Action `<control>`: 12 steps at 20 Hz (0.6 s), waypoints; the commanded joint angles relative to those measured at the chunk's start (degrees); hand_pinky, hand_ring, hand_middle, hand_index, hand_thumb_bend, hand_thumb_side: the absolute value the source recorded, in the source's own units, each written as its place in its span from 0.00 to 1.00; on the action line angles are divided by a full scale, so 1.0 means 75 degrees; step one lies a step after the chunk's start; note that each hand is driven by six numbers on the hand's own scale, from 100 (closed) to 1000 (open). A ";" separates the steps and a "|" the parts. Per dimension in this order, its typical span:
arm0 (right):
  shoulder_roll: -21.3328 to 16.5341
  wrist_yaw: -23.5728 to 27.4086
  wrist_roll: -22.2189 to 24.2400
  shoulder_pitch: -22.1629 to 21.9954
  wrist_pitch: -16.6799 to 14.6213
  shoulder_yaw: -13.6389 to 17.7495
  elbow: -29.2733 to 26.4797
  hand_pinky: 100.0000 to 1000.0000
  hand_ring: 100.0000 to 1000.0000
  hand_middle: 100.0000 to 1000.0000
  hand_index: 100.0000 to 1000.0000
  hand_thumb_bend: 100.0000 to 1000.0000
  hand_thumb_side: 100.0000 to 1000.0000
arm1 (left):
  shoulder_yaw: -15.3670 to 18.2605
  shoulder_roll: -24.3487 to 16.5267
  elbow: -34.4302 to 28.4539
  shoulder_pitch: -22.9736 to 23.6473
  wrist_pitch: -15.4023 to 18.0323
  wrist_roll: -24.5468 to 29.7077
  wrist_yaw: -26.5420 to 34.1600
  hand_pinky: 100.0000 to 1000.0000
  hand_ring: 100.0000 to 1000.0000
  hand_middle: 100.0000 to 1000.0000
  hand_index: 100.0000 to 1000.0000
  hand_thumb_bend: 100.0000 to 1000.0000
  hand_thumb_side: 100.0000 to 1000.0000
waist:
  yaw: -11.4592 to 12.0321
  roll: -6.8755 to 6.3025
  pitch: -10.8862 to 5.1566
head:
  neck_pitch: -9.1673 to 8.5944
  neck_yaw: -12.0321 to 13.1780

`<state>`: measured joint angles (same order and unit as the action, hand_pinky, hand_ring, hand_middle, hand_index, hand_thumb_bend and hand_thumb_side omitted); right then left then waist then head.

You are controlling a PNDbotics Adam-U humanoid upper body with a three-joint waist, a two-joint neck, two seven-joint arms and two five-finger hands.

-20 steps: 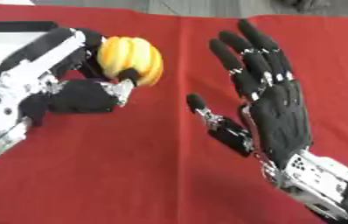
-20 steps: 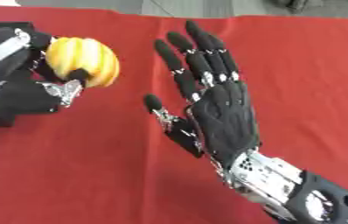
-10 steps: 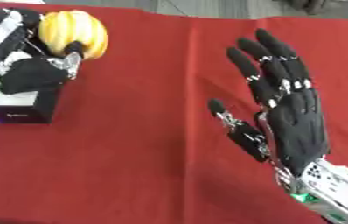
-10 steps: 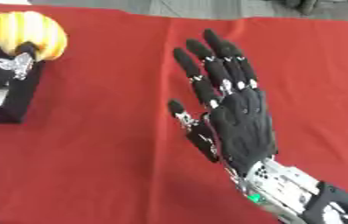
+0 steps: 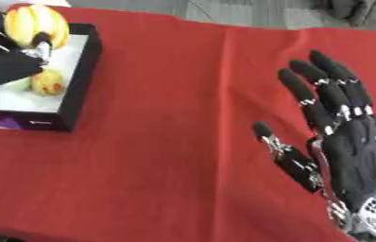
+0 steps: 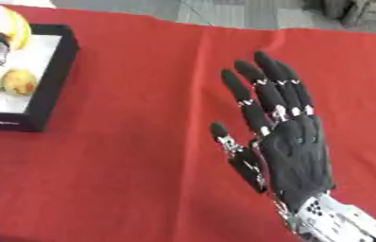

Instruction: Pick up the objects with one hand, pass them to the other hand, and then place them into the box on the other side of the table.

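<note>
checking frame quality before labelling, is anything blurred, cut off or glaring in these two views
Left eye view: soft overall, the yellow ribbed pumpkin-shaped object and the left hand holding it over the black-walled box are smeared, the hand cut by the frame edge. Right eye view: the open black right hand is clearest; no strong glare on the red cloth, lighting even.

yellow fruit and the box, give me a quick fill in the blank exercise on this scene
1. The left hand holds the yellow fruit above the black ____.
2. The cloth covering the table is ____.
3. The right hand is open and holds ____.
4. A smaller yellow-red fruit lies ____ the box.

Missing words: box; red; nothing; inside
</note>
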<state>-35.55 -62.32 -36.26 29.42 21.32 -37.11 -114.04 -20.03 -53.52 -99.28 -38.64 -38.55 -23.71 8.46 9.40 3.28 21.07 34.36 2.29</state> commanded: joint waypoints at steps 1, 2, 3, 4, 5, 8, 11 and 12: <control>-0.0087 -0.0063 -0.0111 0.0028 -0.0040 0.0113 -0.0074 0.82 0.88 0.77 0.84 0.59 0.00 | 0.0250 -0.0095 0.0495 -0.0015 0.0102 -0.0233 -0.0191 0.62 0.51 0.39 0.30 0.00 0.20 | -0.0080 -0.0031 -0.0165 | -0.0147 0.0197; -0.0074 -0.0061 -0.0150 0.0018 -0.0053 0.0122 -0.0074 0.82 0.88 0.77 0.84 0.59 0.00 | 0.0293 -0.0060 0.0681 0.0000 0.0131 -0.0270 -0.0249 0.62 0.51 0.39 0.30 0.00 0.20 | -0.0130 -0.0025 -0.0160 | -0.0157 0.0239; -0.0063 -0.0056 -0.0191 0.0010 -0.0061 0.0133 -0.0074 0.82 0.88 0.76 0.84 0.60 0.00 | 0.0336 -0.0026 0.0856 0.0007 0.0155 -0.0307 -0.0299 0.62 0.51 0.39 0.30 0.00 0.20 | -0.0173 -0.0020 -0.0154 | -0.0164 0.0276; -0.0054 -0.0050 -0.0233 0.0001 -0.0065 0.0146 -0.0074 0.82 0.88 0.76 0.84 0.60 0.00 | 0.0379 0.0005 0.1036 0.0009 0.0175 -0.0348 -0.0349 0.62 0.51 0.39 0.31 0.00 0.20 | -0.0211 -0.0014 -0.0149 | -0.0165 0.0317; -0.0048 -0.0044 -0.0270 -0.0010 -0.0066 0.0158 -0.0074 0.82 0.88 0.76 0.84 0.60 0.00 | 0.0413 0.0036 0.1218 0.0003 0.0193 -0.0388 -0.0409 0.62 0.51 0.39 0.33 0.00 0.19 | -0.0242 -0.0009 -0.0145 | -0.0160 0.0356; -0.0026 -0.0030 -0.0367 -0.0043 -0.0025 0.0192 -0.0074 0.82 0.88 0.76 0.84 0.61 0.00 | 0.0497 0.0146 0.1738 -0.0032 0.0216 -0.0483 -0.0586 0.63 0.52 0.41 0.41 0.00 0.19 | -0.0302 0.0013 -0.0139 | -0.0147 0.0449; 0.0003 0.0007 -0.0425 -0.0095 0.0031 0.0202 -0.0074 0.81 0.88 0.76 0.83 0.61 0.00 | 0.0520 0.0218 0.2107 -0.0051 0.0150 -0.0516 -0.0770 0.65 0.55 0.44 0.47 0.00 0.19 | -0.0344 0.0041 -0.0134 | -0.0154 0.0498; 0.0015 0.0011 -0.0472 -0.0109 0.0039 0.0212 -0.0074 0.81 0.87 0.75 0.83 0.61 0.00 | 0.0524 0.0230 0.2186 -0.0057 0.0110 -0.0510 -0.0830 0.66 0.57 0.46 0.49 0.00 0.19 | -0.0351 0.0051 -0.0133 | -0.0167 0.0500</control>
<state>-34.98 -62.31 -39.15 28.22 21.26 -36.32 -114.04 -17.42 -50.55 -83.38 -38.23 -36.50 -26.39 3.08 6.77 4.03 21.09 33.75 5.81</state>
